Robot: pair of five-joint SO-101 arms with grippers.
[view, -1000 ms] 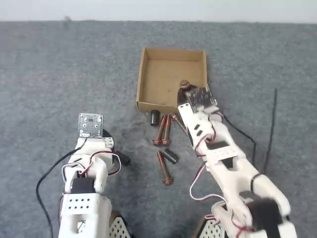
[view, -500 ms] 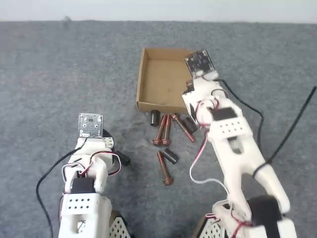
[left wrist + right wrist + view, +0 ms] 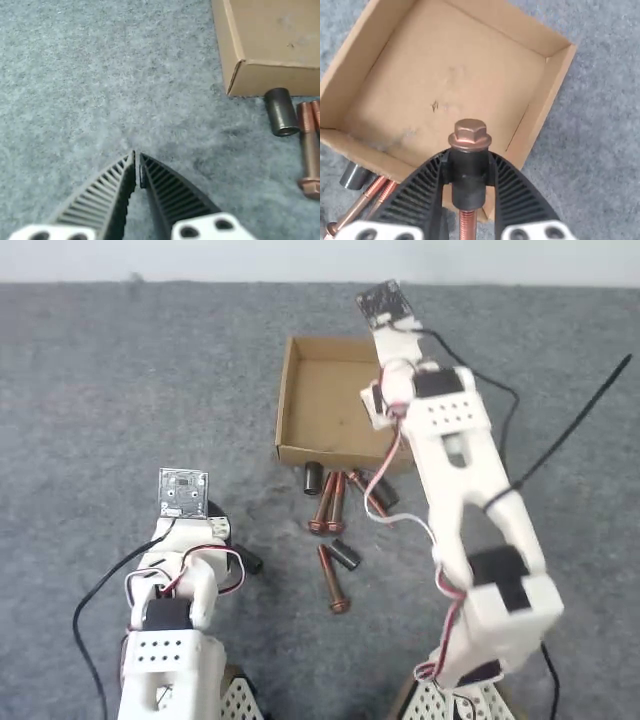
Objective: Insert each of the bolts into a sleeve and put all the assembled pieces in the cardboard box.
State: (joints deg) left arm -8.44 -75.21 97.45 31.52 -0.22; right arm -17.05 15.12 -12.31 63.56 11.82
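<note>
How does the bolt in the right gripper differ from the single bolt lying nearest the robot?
The held bolt wears a black sleeve; the lone bolt is bare. The right gripper clamps the held bolt by that sleeve over the box; the lone bolt lies flat on the carpet. Both are copper-coloured with a wide head.

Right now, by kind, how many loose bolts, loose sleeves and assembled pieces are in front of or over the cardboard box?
Loose bolts: 4
Loose sleeves: 3
Assembled piece, held in the right hand: 1
Total: 8
</note>
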